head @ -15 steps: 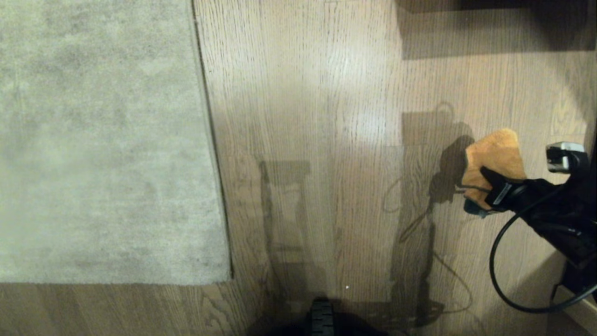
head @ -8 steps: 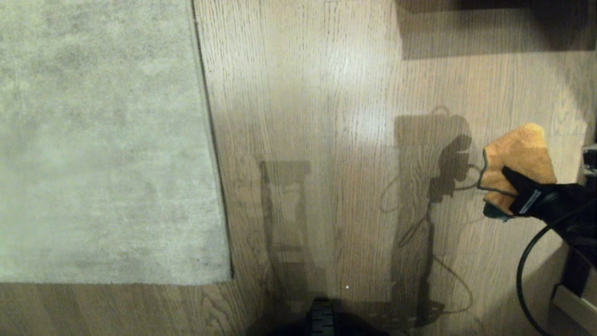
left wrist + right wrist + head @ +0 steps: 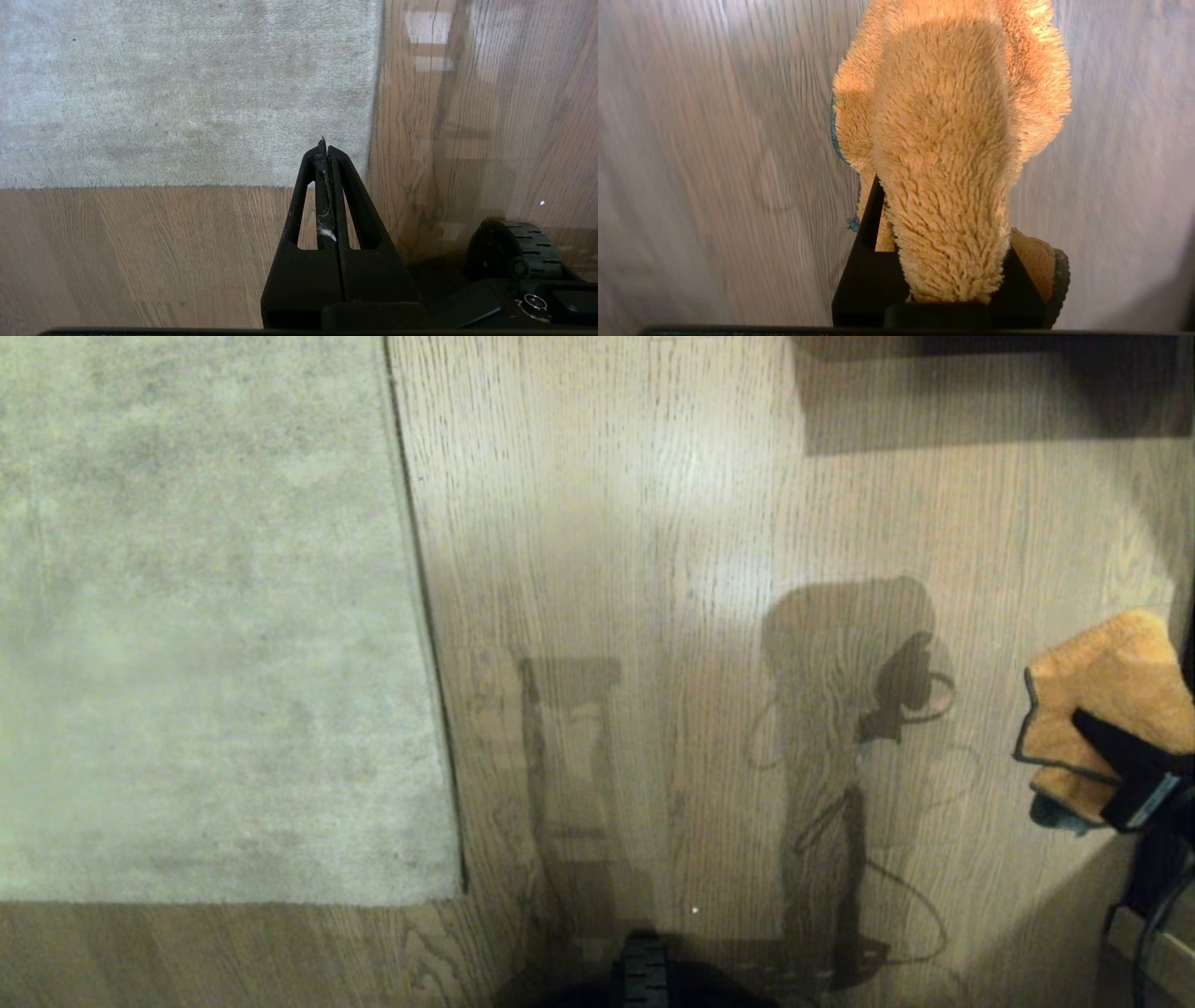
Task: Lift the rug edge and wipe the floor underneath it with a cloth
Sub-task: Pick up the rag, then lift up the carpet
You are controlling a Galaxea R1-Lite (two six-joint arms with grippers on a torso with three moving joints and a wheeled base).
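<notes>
Right gripper (image 3: 1125, 784), clamped on cloth (image 3: 1111, 695), has withdrawn rightward, well apart from rug edge (image 3: 425, 616); left gripper (image 3: 325, 151) together near rug corner. Rug likely limp, heavy: pinch corner

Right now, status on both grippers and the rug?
Right gripper shut on the cloth, far right. Left gripper shut, empty, by rug corner. The rug edge lies flat, unlifted. Nothing in the way.
</notes>
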